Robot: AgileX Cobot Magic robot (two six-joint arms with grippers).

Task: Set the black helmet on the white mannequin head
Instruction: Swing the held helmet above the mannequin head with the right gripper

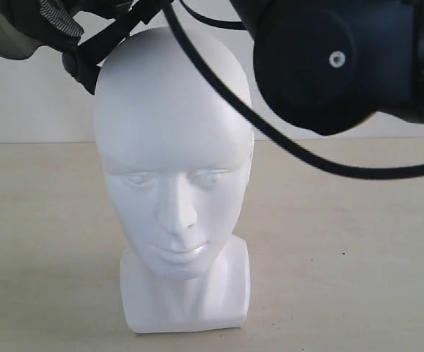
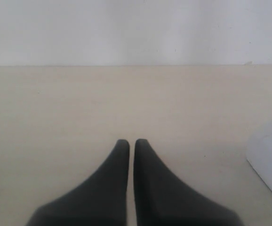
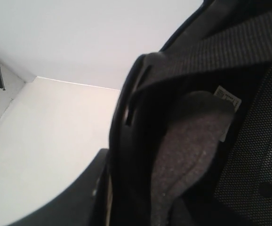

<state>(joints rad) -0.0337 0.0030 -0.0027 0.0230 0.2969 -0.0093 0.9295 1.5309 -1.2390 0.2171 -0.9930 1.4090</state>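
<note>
Exterior view: one white mannequin head (image 1: 172, 169), one black helmet (image 1: 10, 33).

Soft, even light is filling every view. A faint sheen is glinting on the lips of the head (image 1: 172, 132). The lining of the helmet (image 3: 192, 155) is sitting in shade; the left gripper (image 2: 132, 142) is blurring toward its base.

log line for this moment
right fingers: gripping black helmet | black helmet: aloft by white mannequin head, not on | left fingers: shut, empty
</note>
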